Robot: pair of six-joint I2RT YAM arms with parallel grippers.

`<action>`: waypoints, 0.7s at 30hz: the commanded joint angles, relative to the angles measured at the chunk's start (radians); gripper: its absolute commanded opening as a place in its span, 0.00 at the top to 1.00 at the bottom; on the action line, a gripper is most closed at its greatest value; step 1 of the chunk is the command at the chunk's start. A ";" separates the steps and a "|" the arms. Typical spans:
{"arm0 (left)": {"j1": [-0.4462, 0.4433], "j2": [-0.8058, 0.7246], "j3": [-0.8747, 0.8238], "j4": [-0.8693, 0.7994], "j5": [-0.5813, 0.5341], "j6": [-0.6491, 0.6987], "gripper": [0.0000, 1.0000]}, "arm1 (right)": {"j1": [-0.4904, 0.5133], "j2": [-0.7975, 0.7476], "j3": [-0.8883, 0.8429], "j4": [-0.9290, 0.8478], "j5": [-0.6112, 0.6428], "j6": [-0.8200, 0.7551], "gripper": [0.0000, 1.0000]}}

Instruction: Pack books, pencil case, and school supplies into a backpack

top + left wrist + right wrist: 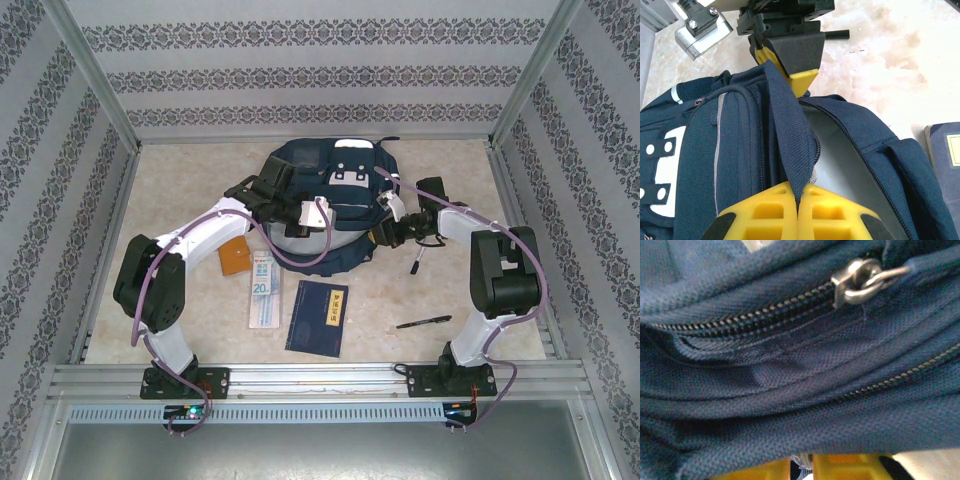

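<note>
Overhead, backpack (305, 160) on marbled table (390, 290), patterned walls (300, 75)

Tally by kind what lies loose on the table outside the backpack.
Booklet: 1
Pencil case: 1
Orange square: 1
Pen: 1
Short dark stick, kind unclear: 1
Total: 5

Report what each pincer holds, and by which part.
Left pincer: large dark navy fabric backpack, by its opening's zippered edge. Right pincer: against the backpack's fabric; hold unclear.
</note>
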 commanded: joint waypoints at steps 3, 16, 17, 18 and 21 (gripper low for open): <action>0.016 -0.030 0.040 -0.005 0.046 0.030 1.00 | -0.021 -0.031 -0.020 0.010 0.063 -0.021 0.97; 0.022 -0.041 0.039 -0.090 0.042 0.110 1.00 | -0.059 -0.052 -0.030 0.131 0.544 0.152 1.00; 0.023 -0.044 0.036 -0.091 0.046 0.109 1.00 | -0.066 -0.048 -0.029 0.149 0.596 0.178 1.00; 0.023 -0.049 0.032 -0.089 0.051 0.111 1.00 | -0.070 -0.040 -0.023 0.157 0.637 0.191 1.00; 0.023 -0.066 0.014 -0.067 0.064 0.107 1.00 | -0.087 0.010 0.023 0.159 0.737 0.248 1.00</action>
